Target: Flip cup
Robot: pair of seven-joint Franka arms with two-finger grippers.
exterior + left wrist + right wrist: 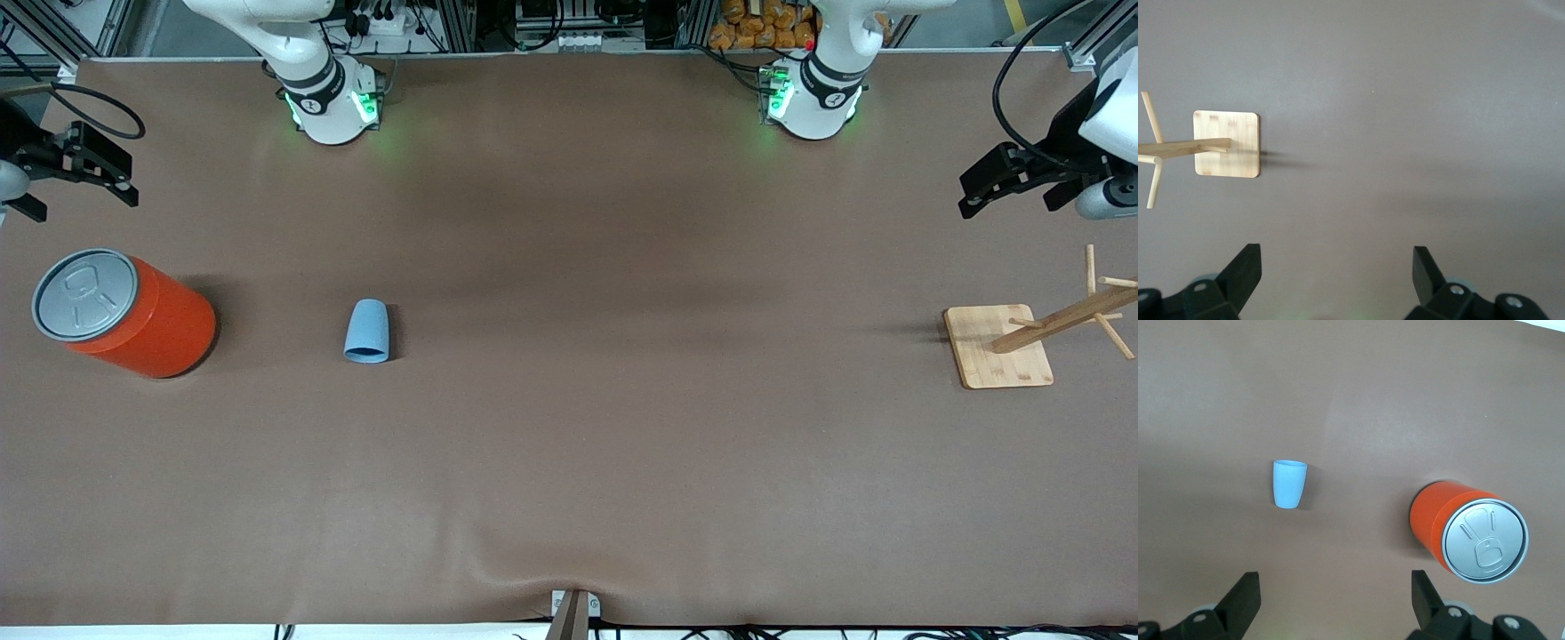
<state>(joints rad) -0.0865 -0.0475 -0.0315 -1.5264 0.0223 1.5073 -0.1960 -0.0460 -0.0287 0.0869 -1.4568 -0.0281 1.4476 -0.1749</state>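
The cup is a small light-blue tumbler that seems to lie on its side on the brown table, its wide mouth toward the front camera. It also shows in the right wrist view. My right gripper hangs open and empty over the right arm's end of the table, well apart from the cup; its fingers frame bare table in its wrist view. My left gripper hangs open and empty over the left arm's end of the table and shows in its wrist view.
A large orange can with a grey pull-tab lid stands beside the cup toward the right arm's end; it also shows in the right wrist view. A wooden rack on a square base stands at the left arm's end, also in the left wrist view.
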